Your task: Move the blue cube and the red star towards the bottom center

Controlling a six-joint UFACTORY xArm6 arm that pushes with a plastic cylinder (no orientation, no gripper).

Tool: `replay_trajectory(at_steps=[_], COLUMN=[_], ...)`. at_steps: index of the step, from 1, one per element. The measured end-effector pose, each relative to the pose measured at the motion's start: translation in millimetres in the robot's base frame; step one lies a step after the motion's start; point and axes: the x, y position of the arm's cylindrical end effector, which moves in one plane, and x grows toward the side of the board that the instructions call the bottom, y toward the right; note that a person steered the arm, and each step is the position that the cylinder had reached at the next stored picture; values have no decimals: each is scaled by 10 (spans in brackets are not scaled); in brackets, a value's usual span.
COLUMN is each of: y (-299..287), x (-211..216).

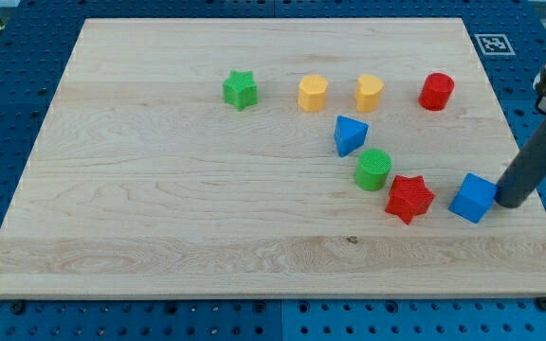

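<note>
Camera view: our tip (512, 202), a bare rod holding nothing, sits just at three o'clock of the blue cube (472, 198); the red star (409, 198) lies beyond at nine o'clock, low on the board's right.

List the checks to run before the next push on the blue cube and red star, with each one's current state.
1. My tip sits at the blue cube's right side: ok.
2. Tip touching the cube: cannot tell.
3. Red star lies just left of the cube, in the push line: ok.
4. Both blocks at bottom center: not ok, they sit at the view's lower right.
5. Green cylinder close to the star's upper left, may get nudged: not ok.
</note>
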Motion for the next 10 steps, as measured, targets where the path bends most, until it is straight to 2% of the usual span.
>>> replay_trajectory(at_steps=[4, 6, 7, 9, 10], y=[-702, -695, -442, -426, -431], x=[130, 509, 421, -283, -353])
